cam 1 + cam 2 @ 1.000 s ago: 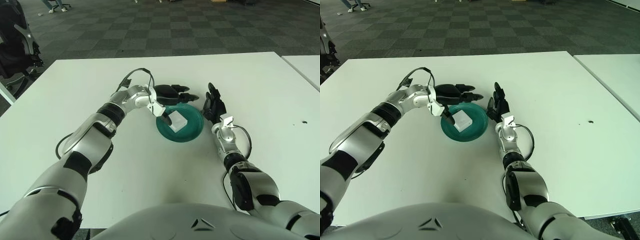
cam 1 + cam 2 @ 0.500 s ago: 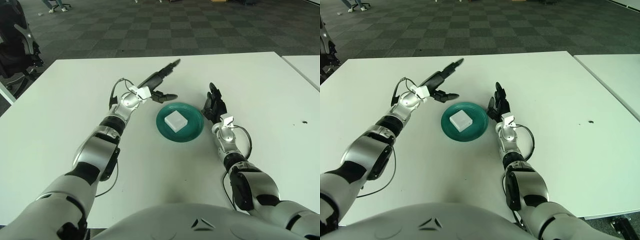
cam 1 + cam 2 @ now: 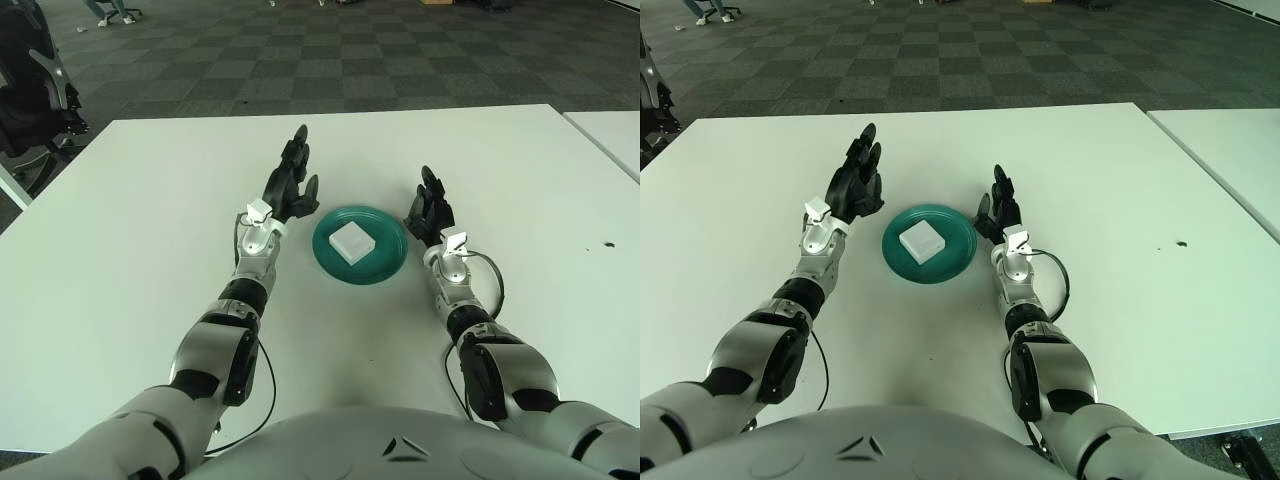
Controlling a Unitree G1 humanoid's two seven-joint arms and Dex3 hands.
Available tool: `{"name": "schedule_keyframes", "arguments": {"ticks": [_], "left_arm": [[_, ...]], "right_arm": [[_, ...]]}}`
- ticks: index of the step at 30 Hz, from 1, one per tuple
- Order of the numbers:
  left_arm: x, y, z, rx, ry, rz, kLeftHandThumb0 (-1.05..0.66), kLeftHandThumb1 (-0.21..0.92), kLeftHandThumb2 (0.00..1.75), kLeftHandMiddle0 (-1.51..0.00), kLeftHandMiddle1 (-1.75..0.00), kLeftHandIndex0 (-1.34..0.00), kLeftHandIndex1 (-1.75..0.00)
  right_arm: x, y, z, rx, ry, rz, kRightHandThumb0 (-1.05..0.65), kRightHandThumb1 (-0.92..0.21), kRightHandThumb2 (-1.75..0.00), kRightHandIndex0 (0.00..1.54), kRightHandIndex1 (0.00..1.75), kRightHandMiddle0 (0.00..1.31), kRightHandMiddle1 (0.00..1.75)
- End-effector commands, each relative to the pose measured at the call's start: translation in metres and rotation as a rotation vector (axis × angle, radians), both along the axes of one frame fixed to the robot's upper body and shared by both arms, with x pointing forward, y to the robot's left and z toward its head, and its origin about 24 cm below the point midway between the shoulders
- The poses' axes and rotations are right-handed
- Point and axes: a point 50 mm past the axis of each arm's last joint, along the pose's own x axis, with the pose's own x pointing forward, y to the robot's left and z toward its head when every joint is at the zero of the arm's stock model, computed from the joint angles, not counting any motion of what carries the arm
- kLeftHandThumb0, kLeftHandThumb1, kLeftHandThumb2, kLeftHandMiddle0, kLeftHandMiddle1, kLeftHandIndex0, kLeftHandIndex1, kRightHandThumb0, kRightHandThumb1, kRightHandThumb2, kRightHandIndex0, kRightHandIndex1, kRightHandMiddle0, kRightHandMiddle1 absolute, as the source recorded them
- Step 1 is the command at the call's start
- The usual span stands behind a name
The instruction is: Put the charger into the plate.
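In the left eye view the white charger (image 3: pixel 351 239), probably light, rigid and smooth, best pinched across its flat sides, lay inside the green plate (image 3: pixel 386 262); the right eye view showed the left hand (image 3: pixel 856 186) and right hand (image 3: pixel 996 212) flanking it, fingers spread, holding nothing.

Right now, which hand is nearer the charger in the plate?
The right looks nearer. The left hand is open beside the plate's left rim, the right hand beside its right rim. The charger sits left of centre.
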Motion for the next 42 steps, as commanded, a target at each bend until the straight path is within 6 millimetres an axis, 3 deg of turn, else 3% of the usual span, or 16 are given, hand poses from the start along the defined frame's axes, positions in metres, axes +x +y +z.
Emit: {"name": "schedule_keyframes", "arguments": {"ticks": [1,13,32,42], "left_arm": [[-0.005,0.012,-0.014,-0.038,0.088,0.073,-1.05,0.92,1.07,0.00,0.00,-0.05,-0.04],[-0.021,0.017,-0.034,0.050,0.163,0.150,-1.05,0.92,1.11,0.00,0.00,-0.02,-0.05],[-0.055,0.018,-0.060,0.159,0.221,0.203,-1.04,0.92,1.17,0.00,0.00,0.00,-0.07],[-0.075,0.019,-0.078,0.212,0.278,0.281,-1.01,0.92,1.20,-0.06,-0.01,0.00,-0.18]], "right_arm": [[-0.075,-0.005,-0.083,0.027,0.460,-0.050,-1.00,-0.92,-1.06,0.00,0.00,0.00,0.15],[-0.075,-0.008,-0.083,0.022,0.461,-0.056,-1.00,-0.92,-1.11,0.00,0.00,0.00,0.21],[-0.076,-0.019,-0.085,0.003,0.489,-0.057,-0.99,-0.92,-1.07,0.00,0.00,0.00,0.15],[-0.078,-0.021,-0.081,-0.022,0.424,-0.060,-1.00,-0.92,-1.06,0.00,0.00,0.00,0.15]]}}
